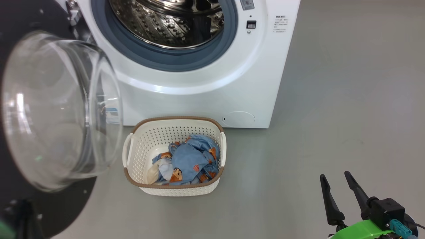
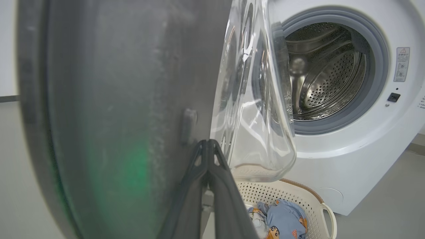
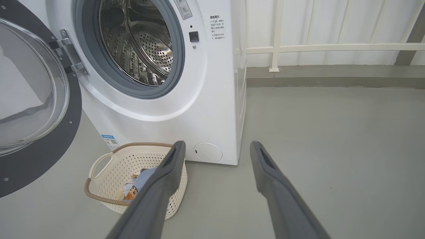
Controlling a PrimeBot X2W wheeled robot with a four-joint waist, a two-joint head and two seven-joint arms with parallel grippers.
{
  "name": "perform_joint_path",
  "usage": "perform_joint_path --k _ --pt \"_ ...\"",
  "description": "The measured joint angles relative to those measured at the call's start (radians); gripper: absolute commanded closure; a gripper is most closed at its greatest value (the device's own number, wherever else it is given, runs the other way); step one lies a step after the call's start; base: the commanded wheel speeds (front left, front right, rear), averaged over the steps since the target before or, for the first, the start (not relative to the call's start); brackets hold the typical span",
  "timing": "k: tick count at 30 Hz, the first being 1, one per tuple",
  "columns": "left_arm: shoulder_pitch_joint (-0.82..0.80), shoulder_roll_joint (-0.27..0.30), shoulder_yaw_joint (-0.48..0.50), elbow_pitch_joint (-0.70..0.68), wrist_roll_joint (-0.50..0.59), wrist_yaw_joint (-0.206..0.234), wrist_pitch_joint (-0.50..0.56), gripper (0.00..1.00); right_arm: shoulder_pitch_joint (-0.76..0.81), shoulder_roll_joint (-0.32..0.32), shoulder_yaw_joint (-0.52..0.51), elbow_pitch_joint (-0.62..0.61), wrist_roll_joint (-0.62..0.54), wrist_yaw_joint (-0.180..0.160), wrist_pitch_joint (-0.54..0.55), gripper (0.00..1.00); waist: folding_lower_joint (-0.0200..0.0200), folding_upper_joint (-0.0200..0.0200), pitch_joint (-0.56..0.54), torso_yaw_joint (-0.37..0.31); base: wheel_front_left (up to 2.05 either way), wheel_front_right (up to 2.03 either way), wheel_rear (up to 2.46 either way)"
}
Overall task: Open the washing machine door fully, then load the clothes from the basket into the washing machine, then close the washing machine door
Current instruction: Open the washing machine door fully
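Observation:
The washing machine [image 1: 199,96] stands with its steel drum [image 1: 169,23] exposed. The washing machine door [image 1: 59,109] is swung wide out to the left, glass bowl facing me. In the left wrist view my left gripper [image 2: 208,143] is shut, fingertips together close against the door's black rim [image 2: 116,99], holding nothing. The basket [image 1: 149,139] sits on the floor before the machine with the clothes [image 1: 191,162], light blue with orange figures, bunched in it. My right gripper [image 1: 334,175] hangs open and empty at the lower right, well right of the basket [image 3: 103,186].
Grey floor stretches bare to the right of the machine [image 1: 348,99]. A white railing and wall [image 3: 332,48] run behind at the right. The open door overhangs the floor left of the basket, its lower edge near the basket's left handle [image 1: 126,149].

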Motion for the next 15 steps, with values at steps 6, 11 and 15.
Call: perform_joint_path --k 6,11,15 --pt "-0.072 0.006 0.103 0.074 -0.021 0.0 0.0 1.0 0.0 0.0 -0.006 -0.01 -0.002 0.0 0.0 0.0 0.0 0.0 0.028 -0.013 0.0 0.0 0.0" --pt "-0.151 0.031 0.189 0.152 -0.037 -0.002 0.0 1.0 -0.014 0.0 -0.008 -0.013 -0.011 0.0 0.0 0.0 0.0 0.0 0.061 -0.019 0.0 0.0 0.0" --pt "-0.218 0.054 0.261 0.206 -0.051 -0.003 0.0 1.0 -0.042 -0.001 -0.01 -0.02 -0.011 0.0 0.0 0.0 0.0 0.0 0.084 -0.02 0.0 0.0 0.0"
